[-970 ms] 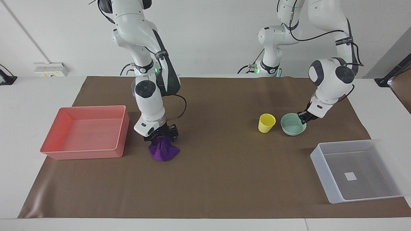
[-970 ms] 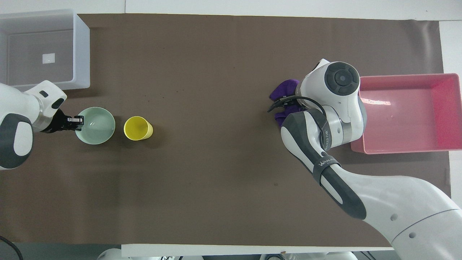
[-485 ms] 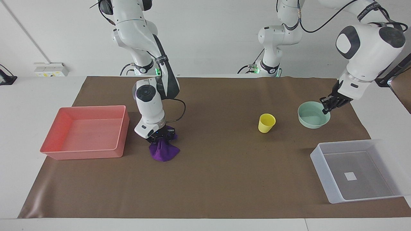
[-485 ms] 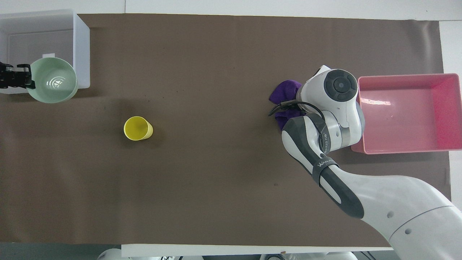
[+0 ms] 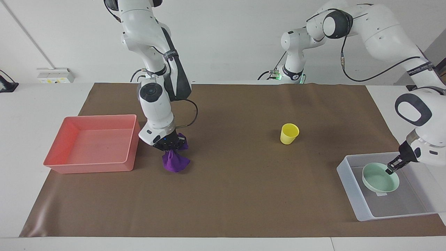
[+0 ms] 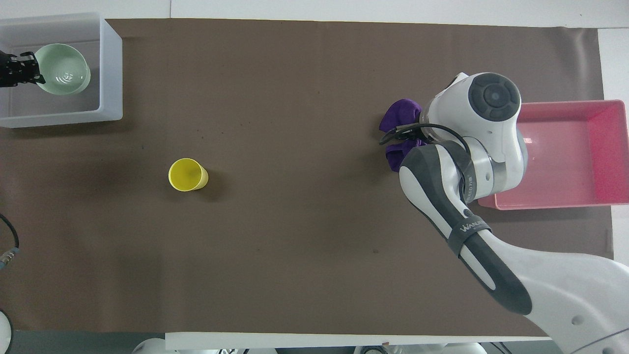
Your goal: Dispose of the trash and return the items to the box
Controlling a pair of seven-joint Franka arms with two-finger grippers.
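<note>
My left gripper [image 5: 391, 169] is shut on the rim of the mint-green bowl [image 5: 379, 179] and holds it inside the translucent white bin [image 5: 350, 188]; the bowl [image 6: 63, 69] covers the bin's sticker. It also shows in the overhead view [image 6: 29, 71] over the bin [image 6: 112, 69]. My right gripper [image 5: 169, 144] is shut on the purple cloth [image 5: 174, 161], which hangs down just above the mat beside the pink tray. The cloth [image 6: 399, 114] is partly hidden under the right arm. The yellow cup [image 5: 289, 133] [image 6: 186, 174] stands upright on the mat.
The pink tray [image 5: 118, 162] [image 6: 565, 200] sits at the right arm's end of the table. A brown mat [image 5: 237, 195] covers the table.
My left gripper carried the bowl from beside the cup into the white bin. My right gripper lifted the purple cloth off the mat and shifted slightly toward the pink tray.
</note>
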